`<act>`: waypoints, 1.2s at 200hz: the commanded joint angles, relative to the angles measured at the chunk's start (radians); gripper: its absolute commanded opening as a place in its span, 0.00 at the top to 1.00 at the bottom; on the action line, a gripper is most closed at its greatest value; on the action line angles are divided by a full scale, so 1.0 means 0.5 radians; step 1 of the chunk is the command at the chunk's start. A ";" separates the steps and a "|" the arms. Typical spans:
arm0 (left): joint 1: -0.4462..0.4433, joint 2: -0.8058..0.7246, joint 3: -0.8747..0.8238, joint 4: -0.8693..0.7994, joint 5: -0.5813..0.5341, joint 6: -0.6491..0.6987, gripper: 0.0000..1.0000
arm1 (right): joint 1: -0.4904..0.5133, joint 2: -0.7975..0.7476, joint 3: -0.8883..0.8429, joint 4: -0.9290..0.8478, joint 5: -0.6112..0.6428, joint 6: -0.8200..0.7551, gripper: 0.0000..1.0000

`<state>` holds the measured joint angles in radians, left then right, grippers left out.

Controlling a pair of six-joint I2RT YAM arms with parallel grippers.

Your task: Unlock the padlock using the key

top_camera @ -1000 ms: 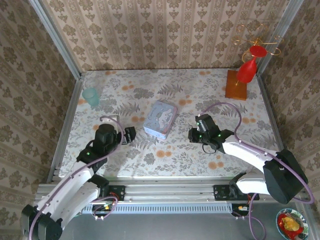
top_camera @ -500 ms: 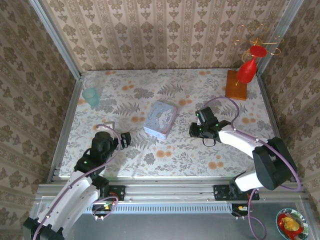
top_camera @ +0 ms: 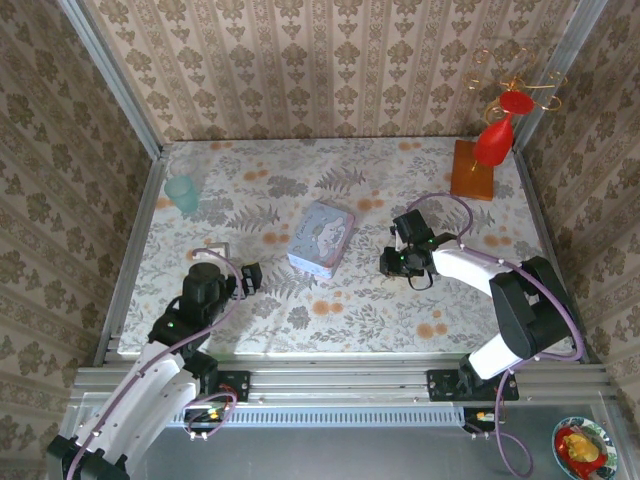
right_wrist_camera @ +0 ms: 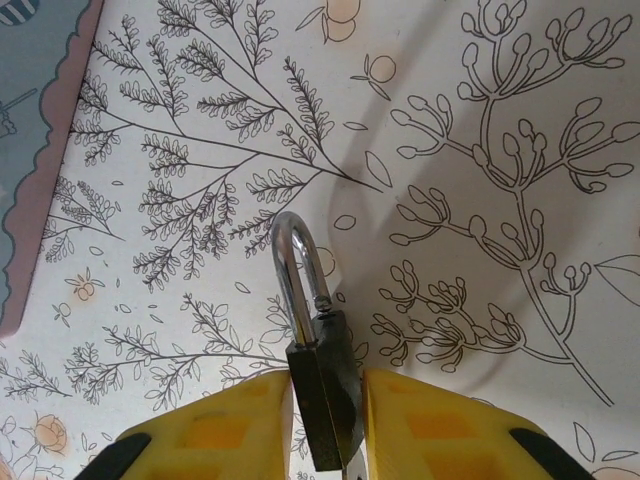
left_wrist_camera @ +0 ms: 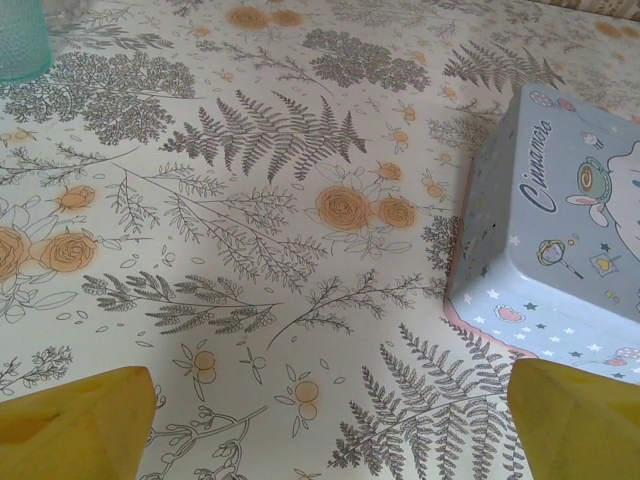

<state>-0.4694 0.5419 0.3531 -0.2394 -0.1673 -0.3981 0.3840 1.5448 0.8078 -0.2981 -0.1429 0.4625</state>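
Right fingers (right_wrist_camera: 225, 425) are opening around the padlock's body, left fingers (left_wrist_camera: 75, 425) gape empty; best let it go on the table, keyhole end reachable.

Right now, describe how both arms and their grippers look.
The left arm and right arm are alike: white links with black joints. A lilac cable loops along each. The left gripper and right gripper have black bodies, and the wrist views show yellow fingers.

The padlock (right_wrist_camera: 318, 350) has a dull dark metal body and a glossy chrome shackle; the right gripper (right_wrist_camera: 324, 398) is matt yellow plastic.
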 commanded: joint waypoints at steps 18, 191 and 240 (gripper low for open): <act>0.012 0.002 -0.048 0.064 -0.047 0.043 0.08 | -0.007 -0.099 -0.028 -0.133 0.079 -0.104 0.70; 0.012 0.025 0.166 0.081 -0.600 -0.134 0.00 | -0.019 -1.396 -0.398 -0.090 0.641 -0.310 0.12; 0.015 0.062 -0.079 0.659 -1.084 0.039 0.00 | -0.028 -1.733 -0.628 0.063 0.833 -0.374 0.10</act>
<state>-0.4694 0.5499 0.3641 -0.0761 -0.5205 -0.4252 0.3759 0.7555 0.5335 -0.3355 0.1932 0.3161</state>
